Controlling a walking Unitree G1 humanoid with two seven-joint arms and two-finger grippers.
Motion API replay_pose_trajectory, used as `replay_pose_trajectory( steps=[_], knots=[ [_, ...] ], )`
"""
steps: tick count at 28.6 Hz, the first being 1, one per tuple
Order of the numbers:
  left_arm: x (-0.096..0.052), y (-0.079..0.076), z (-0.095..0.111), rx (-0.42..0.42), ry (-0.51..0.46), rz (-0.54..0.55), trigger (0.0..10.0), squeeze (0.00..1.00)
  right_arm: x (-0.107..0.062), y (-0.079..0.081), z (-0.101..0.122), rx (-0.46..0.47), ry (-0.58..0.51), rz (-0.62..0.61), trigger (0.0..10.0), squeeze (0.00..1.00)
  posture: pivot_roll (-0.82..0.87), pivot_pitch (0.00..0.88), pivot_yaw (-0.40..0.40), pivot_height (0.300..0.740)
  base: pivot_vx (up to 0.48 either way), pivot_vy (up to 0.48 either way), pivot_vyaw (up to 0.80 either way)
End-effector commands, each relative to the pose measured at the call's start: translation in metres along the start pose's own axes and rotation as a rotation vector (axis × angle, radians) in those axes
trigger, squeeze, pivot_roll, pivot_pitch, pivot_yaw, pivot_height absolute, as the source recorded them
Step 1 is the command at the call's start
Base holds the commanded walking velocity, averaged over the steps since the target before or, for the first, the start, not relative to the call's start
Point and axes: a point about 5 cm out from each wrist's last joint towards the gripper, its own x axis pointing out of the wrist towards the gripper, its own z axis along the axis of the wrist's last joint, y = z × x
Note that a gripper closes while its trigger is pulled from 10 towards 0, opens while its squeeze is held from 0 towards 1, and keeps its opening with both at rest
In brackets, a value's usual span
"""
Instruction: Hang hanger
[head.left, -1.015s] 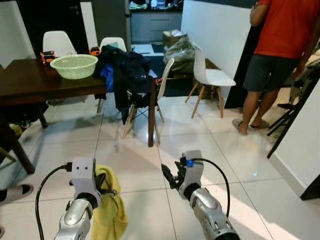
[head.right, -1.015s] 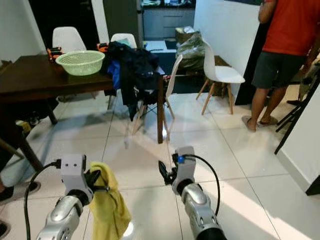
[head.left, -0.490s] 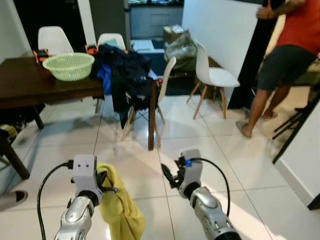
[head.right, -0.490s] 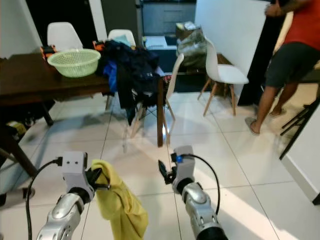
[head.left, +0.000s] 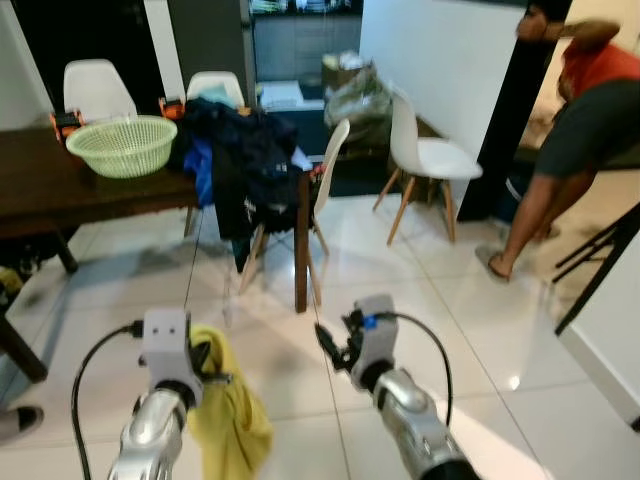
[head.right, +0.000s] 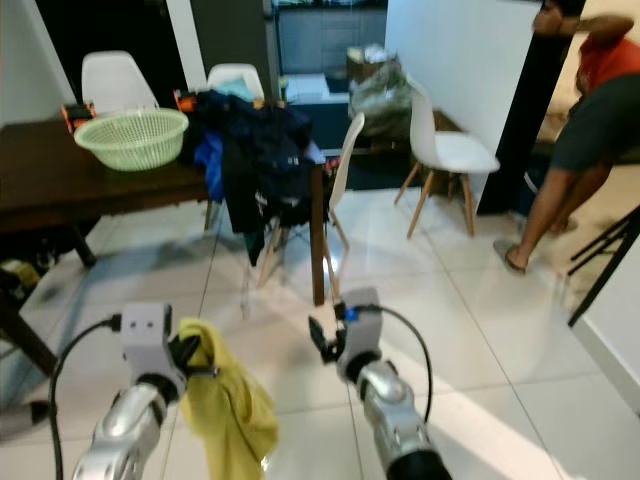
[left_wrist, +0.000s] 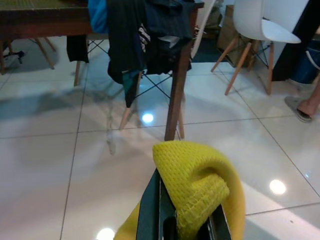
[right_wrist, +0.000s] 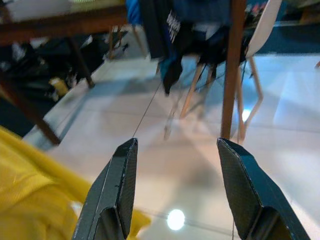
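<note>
The left claw (head.left: 205, 362) is closed on a yellow cloth (head.left: 232, 425) that hangs over the tiled floor (head.left: 450, 300). The left wrist view shows its knit texture. The right claw (right_wrist: 177, 192) is spread open and empty. Dark clothes (head.left: 245, 160) hide a chair beside the table (head.left: 60, 195); a hanger cannot be made out.

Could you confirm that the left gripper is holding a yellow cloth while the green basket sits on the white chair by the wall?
Not quite: the green basket sits on the dark wooden table, as the left eye view shows, not on a white chair. The rest holds: the left gripper is shut on the yellow cloth.
</note>
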Motion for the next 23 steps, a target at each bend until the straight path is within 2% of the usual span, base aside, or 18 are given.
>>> replay_pose_trajectory(
  steps=[1, 23],
  knots=[
    [-0.0007, 0.0045, 0.0049, 0.012, -0.019, 0.013, 10.0, 0.0, 0.0019, 0.0071, -0.0001, 0.006, -0.005, 0.02, 10.0, 0.0, 0.1, 0.029, -0.022, 0.74, 0.375, 0.0, 0.0],
    [0.0018, 0.0074, 0.012, 0.012, -0.04, 0.02, 10.0, 0.0, 0.0062, 0.0127, 0.0036, 0.006, -0.017, 0.038, 10.0, 0.0, 0.1, 0.03, -0.024, 0.74, 0.377, 0.0, 0.0]
  ],
)
